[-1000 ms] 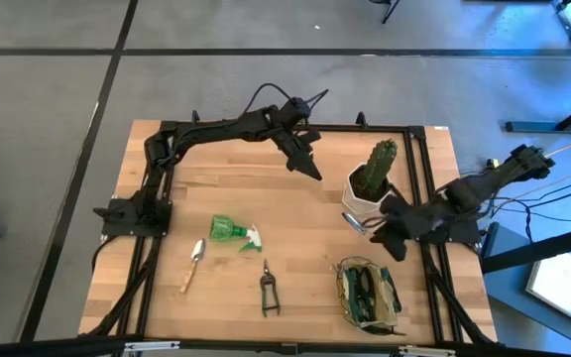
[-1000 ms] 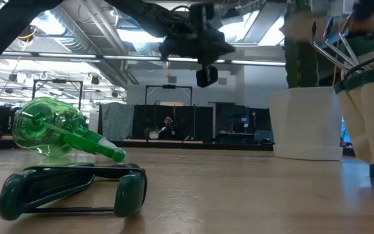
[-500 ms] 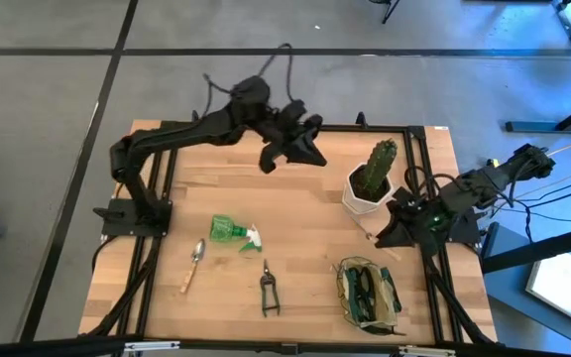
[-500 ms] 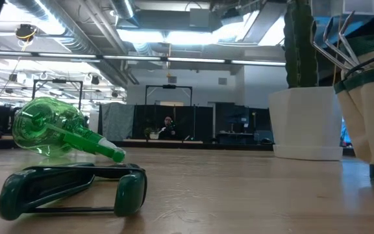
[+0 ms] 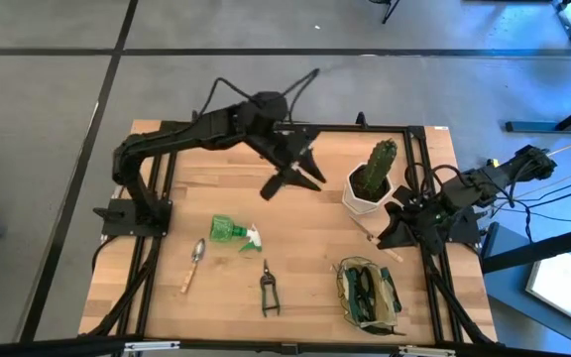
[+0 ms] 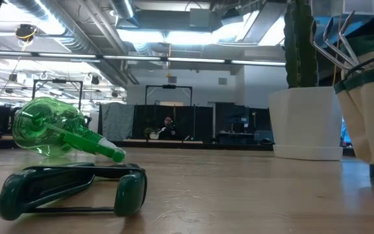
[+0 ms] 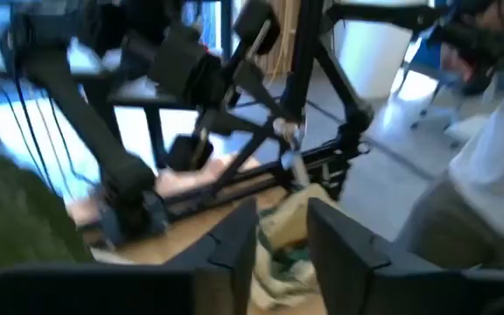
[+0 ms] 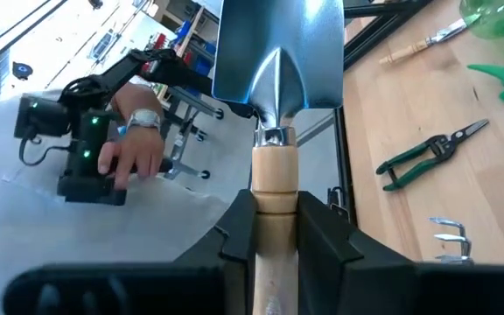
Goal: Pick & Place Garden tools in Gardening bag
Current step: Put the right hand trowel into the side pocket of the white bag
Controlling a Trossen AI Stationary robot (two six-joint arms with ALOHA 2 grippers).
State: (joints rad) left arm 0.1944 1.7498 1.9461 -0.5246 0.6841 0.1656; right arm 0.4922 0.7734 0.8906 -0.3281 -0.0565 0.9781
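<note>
My right gripper (image 5: 393, 236) is at the table's right edge, beside the white cactus pot (image 5: 370, 190), shut on a silver trowel with a wooden handle (image 8: 278, 52). My left gripper (image 5: 290, 181) hangs open and empty high over the table's far middle; its fingers show in its wrist view (image 7: 283, 249). A green spray bottle (image 5: 230, 230), a second trowel (image 5: 194, 264) and green-gripped shears (image 5: 268, 288) lie flat on the table's near left. The khaki bag (image 5: 367, 295) stands at the near right with tools in it. My right gripper pinches the trowel's wooden handle (image 8: 274, 188) between its two fingers (image 8: 234, 232), just behind the metal collar. The fingers lie across the handle. The blade (image 8: 278, 44) sticks out past the fingertips, clear of the table.
In the low view the spray bottle (image 6: 50, 133) and the shears' green grips (image 6: 70, 188) lie at the left, with the pot (image 6: 307, 123) and the bag (image 6: 369, 110) at the right. A person's hand on a control device (image 8: 129, 149) shows beyond the table.
My left gripper has risen out of the low view, then swung a little toward the table's near edge over the far middle. My right gripper has drawn slightly toward the table's right edge with the trowel still in its hold.
</note>
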